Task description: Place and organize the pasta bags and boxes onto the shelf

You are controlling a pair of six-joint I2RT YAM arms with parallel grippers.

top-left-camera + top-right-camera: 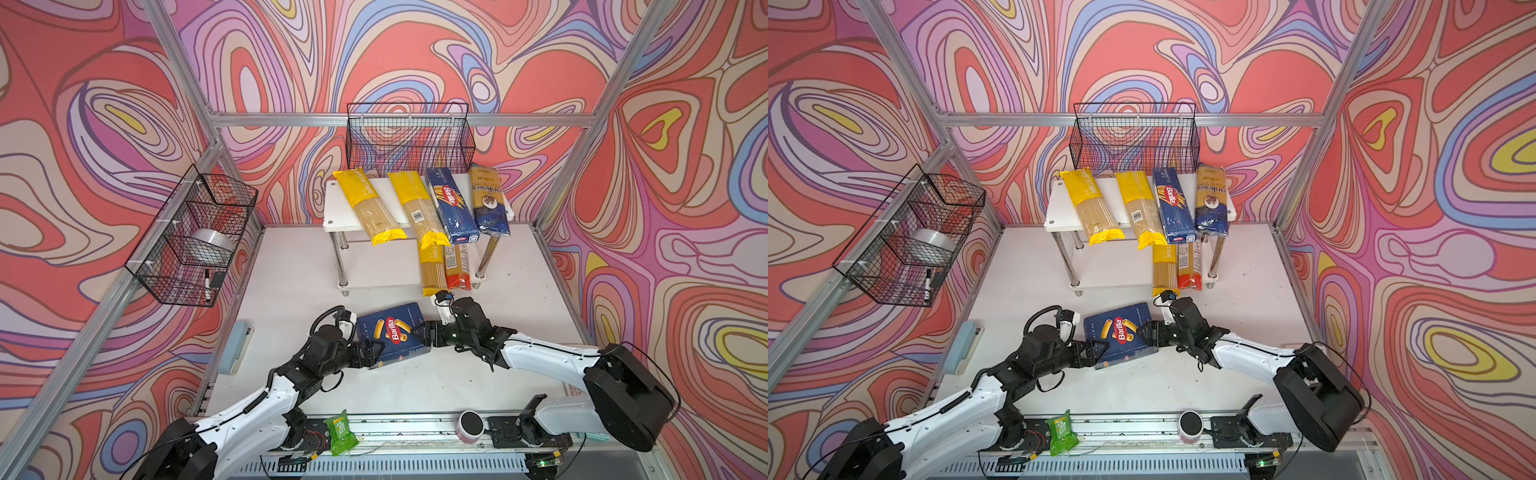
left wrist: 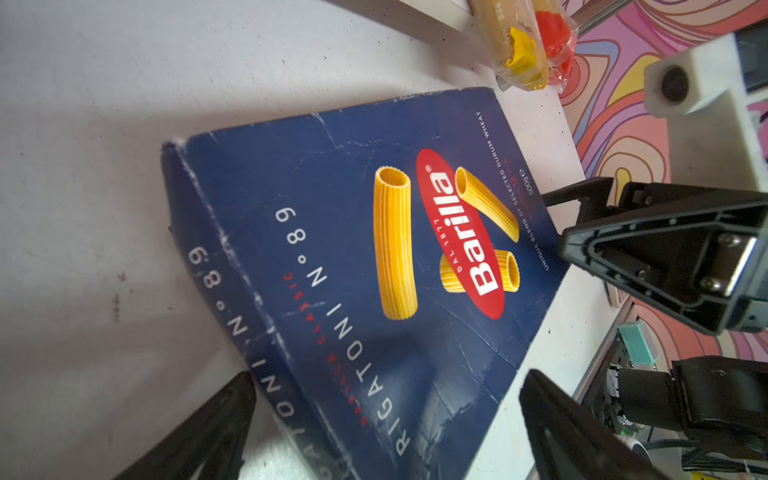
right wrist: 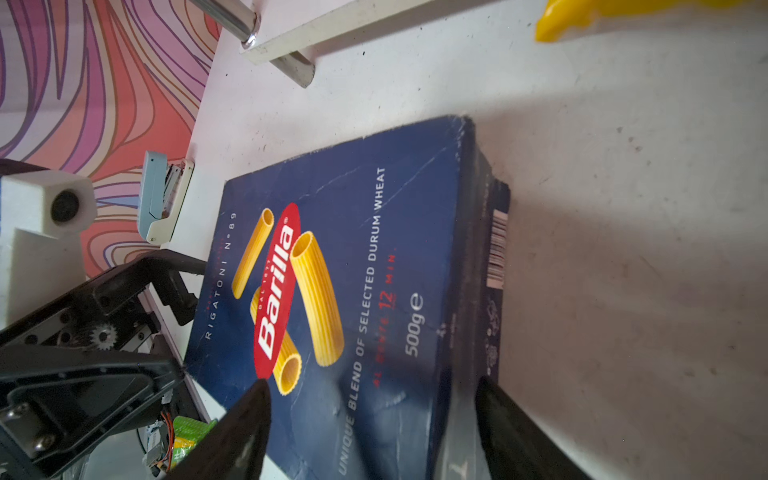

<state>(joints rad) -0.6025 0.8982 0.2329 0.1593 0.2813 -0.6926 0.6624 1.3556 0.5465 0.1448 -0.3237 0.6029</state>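
1. Both top views took in the whole shelf (image 1: 332,208) at the back wall. Two yellow-ended bags (image 1: 368,205), the spaghetti box (image 1: 451,203) and the dark blue bag (image 1: 490,199) lay across its upper board with their near ends overhanging. A third yellow-ended bag (image 1: 432,270) and the red-ended bag (image 1: 457,270) lay on the lower board. The wrist views caught only a chrome leg, a board edge and bag ends.
2. The rigatoni box (image 1: 392,334) lay face up on the surface in front of the shelf, between the two claws.
3. Only the left wrist view showed the box's long lettered side panel. There the left claw (image 2: 388,376) stood spread wide, with the box's end between its fingers.
4. Only the right wrist view showed the barcode (image 3: 496,249) on the opposite narrow panel. The right claw (image 3: 372,381) was also spread, one finger over the printed face and the other beside the barcode panel.
5. No view showed whether any finger touched the cardboard. From above, the claw bodies covered both ends of the box.
6. The upper board hid the far ends of the lower-board bags.
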